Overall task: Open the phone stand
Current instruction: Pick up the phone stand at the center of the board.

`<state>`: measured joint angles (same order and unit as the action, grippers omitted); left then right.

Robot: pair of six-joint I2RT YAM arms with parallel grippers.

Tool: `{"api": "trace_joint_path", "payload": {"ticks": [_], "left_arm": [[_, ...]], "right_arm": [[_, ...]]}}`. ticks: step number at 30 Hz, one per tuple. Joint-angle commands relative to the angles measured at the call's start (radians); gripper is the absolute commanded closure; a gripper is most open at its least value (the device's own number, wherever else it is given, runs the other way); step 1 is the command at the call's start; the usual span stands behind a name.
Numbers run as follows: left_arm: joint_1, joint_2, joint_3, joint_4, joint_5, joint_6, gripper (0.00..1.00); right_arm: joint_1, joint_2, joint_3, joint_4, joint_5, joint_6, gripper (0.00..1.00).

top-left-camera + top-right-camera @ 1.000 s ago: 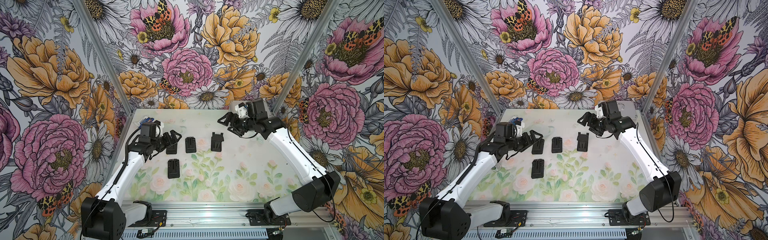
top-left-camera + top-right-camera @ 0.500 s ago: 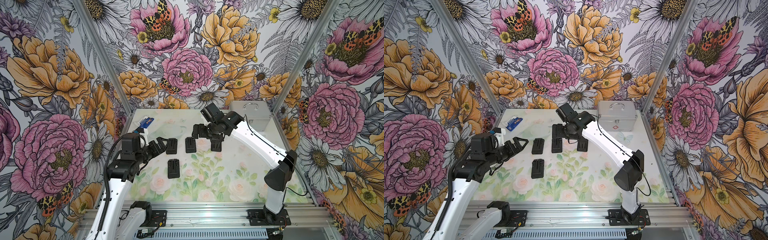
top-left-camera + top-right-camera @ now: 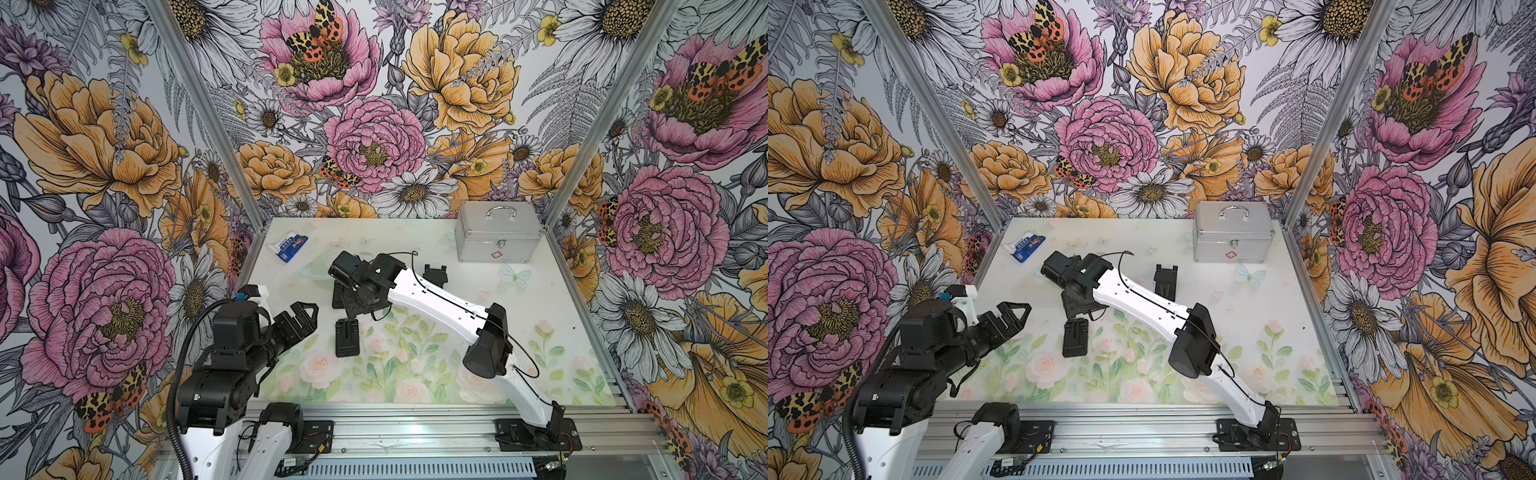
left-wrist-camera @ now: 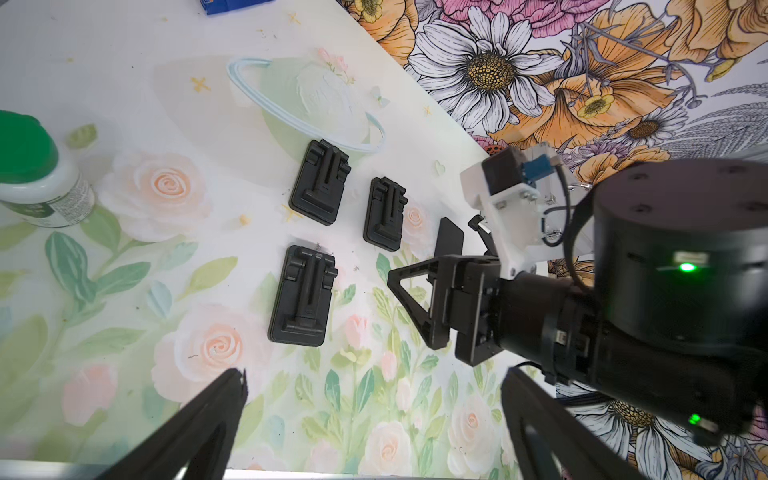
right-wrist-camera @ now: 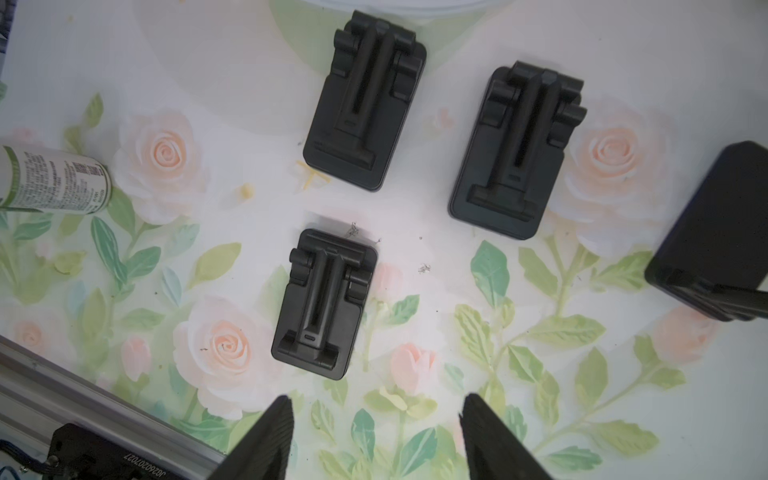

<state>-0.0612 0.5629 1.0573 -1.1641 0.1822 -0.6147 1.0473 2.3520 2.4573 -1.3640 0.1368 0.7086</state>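
Observation:
Several folded black phone stands lie flat on the floral table. The right wrist view shows three: a near one point(image 5: 326, 303) and two farther ones point(image 5: 365, 104) point(image 5: 517, 149). My right gripper point(image 5: 376, 419) hovers open just short of the near stand, with nothing between its fingers. In both top views that stand point(image 3: 347, 337) point(image 3: 1075, 340) lies just in front of the right wrist, and another stand point(image 3: 435, 276) lies behind the arm. My left gripper point(image 3: 311, 318) is open and empty, raised to the left of the stands. The left wrist view shows the same stand point(image 4: 303, 295).
A silver metal case point(image 3: 496, 237) stands at the back right. A blue packet point(image 3: 292, 246) lies at the back left. A white bottle with a green cap point(image 4: 33, 178) stands left of the stands. The right arm point(image 3: 436, 299) crosses the table's middle.
The right arm swung from the back right down over the group of stands, and its jaws narrowed somewhat. The left arm drew back toward the front left, still open.

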Motion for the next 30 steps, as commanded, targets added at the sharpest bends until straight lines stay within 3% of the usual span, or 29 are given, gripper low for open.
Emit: {"api": "trace_joint_path", "payload": {"ticks": [1,12,30], "left_arm": [[0.01,-0.025,0.016,-0.094,-0.05,-0.012,0.01],[0.008,-0.097,-0.025,-0.175,-0.041,-0.005,0.01],[0.006,-0.116,-0.021,-0.22,-0.021,0.018,0.01]], "right_arm": [[0.034,0.037,0.03,-0.022,0.036,0.02,0.34],[0.079,0.171,0.078,0.026,-0.014,0.099,0.4],[0.106,0.303,0.177,0.06,0.08,0.082,0.44]]}}
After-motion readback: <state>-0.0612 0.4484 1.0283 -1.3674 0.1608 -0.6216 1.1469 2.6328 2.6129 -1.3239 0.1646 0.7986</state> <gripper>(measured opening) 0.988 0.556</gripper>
